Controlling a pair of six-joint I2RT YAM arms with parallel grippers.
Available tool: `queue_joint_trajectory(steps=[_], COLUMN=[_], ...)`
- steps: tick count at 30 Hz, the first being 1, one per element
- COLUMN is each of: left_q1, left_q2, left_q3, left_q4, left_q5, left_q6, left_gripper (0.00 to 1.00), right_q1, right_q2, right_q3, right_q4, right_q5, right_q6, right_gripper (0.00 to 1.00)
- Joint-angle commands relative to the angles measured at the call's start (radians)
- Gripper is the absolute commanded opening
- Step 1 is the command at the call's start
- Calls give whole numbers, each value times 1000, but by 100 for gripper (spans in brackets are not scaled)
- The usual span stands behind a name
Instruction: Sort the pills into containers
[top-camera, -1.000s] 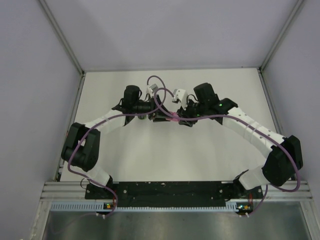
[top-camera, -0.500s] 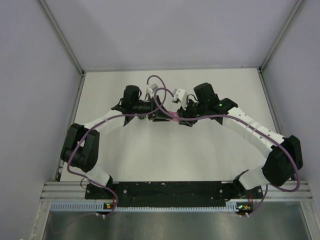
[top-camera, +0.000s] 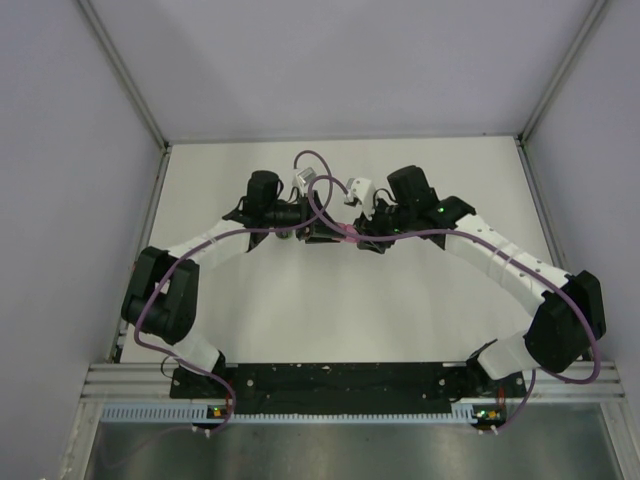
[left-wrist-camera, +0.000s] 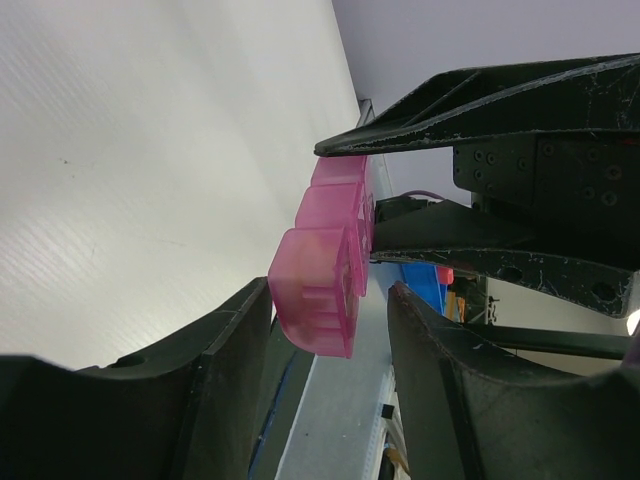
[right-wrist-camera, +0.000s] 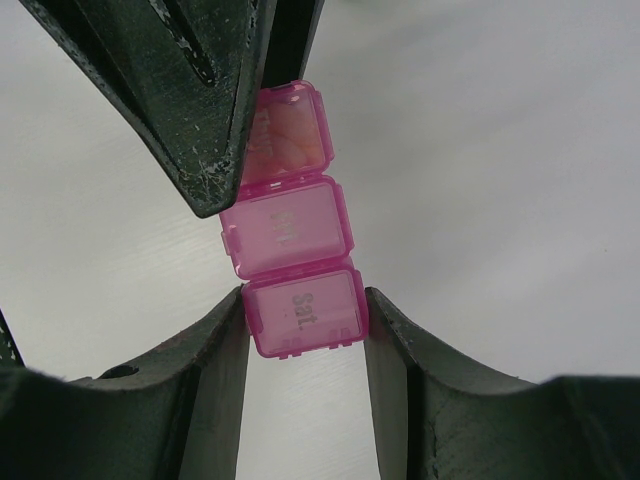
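Two arms are seen meeting over the middle of the white table (top-camera: 300, 300), one from each side. At the left, the left gripper (left-wrist-camera: 328, 288) is held with its two fingers apart. One end of the single pink pill box (right-wrist-camera: 290, 230) is placed between them, close against one finger, while a gap is left to the other, so no clamp is made there. The box is kept clear of the table, in the air between the two grippers. Three joined compartments can be counted in the right wrist view, all with lids down, and one is marked "Sat". That end compartment is pinched from both sides by the right gripper (right-wrist-camera: 305, 295) – its two fingers are closed on it. From above, the pink middle of the box is seen between the fingertips of the two grippers.
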Motion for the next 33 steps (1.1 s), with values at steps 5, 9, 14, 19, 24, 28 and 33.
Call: queue_joint_trajectory(steps=[5, 9, 14, 19, 24, 28, 33], left_q1=[-5, -5, -2, 26, 38, 35, 9], left_q2=[-33, -32, -43, -49, -53, -40, -6], left_q3=[-1, 1, 4, 4, 5, 25, 50], left_q4=[36, 36, 36, 8, 3, 9, 29], left_q5=[9, 10, 10, -7, -11, -4, 6], left_q6=[14, 13, 25, 46, 45, 22, -4], left_gripper=[56, 57, 58, 59, 60, 60, 61], right_q1=[-4, -6, -4, -4, -4, -4, -4], right_q2=[-11, -14, -22, -27, -27, -18, -4], right_q3=[25, 22, 11, 4, 1, 8, 20], right_q4=[46, 46, 46, 48, 49, 51, 49], right_q5=[-16, -8, 5, 19, 19, 10, -1], right_q6=[17, 17, 15, 14, 12, 14, 17], right_gripper=[0, 0, 0, 0, 0, 0, 0])
